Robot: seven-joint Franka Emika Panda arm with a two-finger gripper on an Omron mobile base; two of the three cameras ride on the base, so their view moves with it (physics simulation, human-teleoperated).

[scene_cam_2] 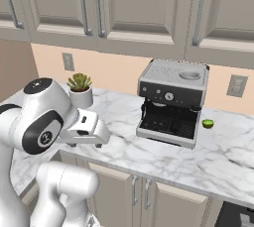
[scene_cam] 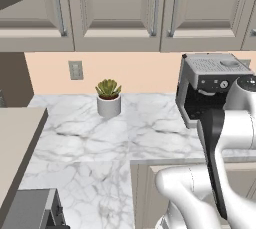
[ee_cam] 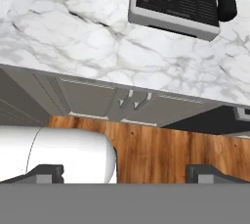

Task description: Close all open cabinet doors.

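While the gripper [ee_cam: 124, 174] sits low, jaws parted and empty, we need to locate an open one among the cabinet doors [scene_cam: 117, 8] and reach up

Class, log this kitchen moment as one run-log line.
task: close cabinet doors | doors in view: look shut | pincer: open, empty, above counter edge | counter: coffee machine, potted plant, lime
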